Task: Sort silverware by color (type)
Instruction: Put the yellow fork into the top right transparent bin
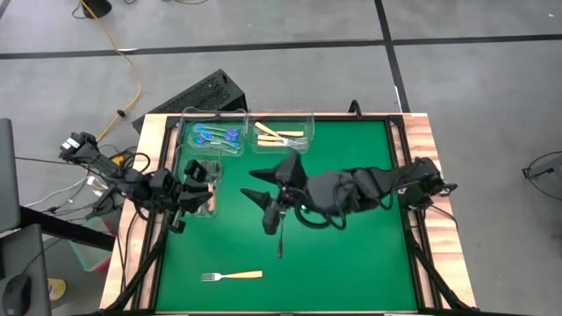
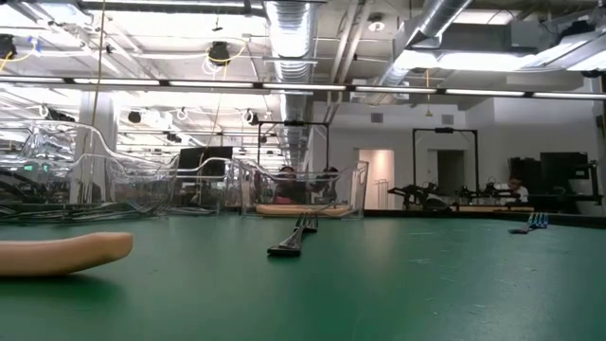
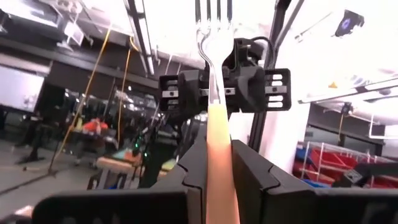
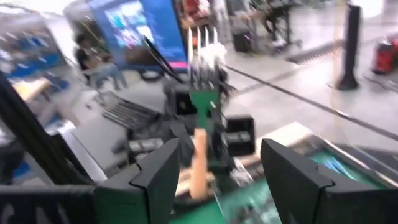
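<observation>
My left gripper (image 3: pixel 219 152) is shut on a tan-handled fork (image 3: pixel 214 74) and stands raised over the table's left part, by a clear bin (image 1: pixel 200 204). My right gripper (image 4: pixel 219 149) hangs open over the table's middle, facing the left one, with nothing between its fingers. In the right wrist view the held fork (image 4: pixel 200 149) shows farther off, tines up. A dark fork (image 1: pixel 281 237) lies flat on the green mat under the right arm. Another tan-handled fork (image 1: pixel 233 276) lies flat near the front edge. My left gripper pinches the fork's tan handle (image 3: pixel 219 134) between its two fingers. The fork lies along the fingers, and its silver tines (image 3: pixel 214 18) stick out past the fingertips, slanting upward. It is lifted clear of the table.
At the far edge stand a clear bin with blue forks (image 1: pixel 216 135) and one with tan-handled forks (image 1: pixel 281 134). Wooden rails (image 1: pixel 430 140) border the green mat (image 1: pixel 351 263). People show in the room behind.
</observation>
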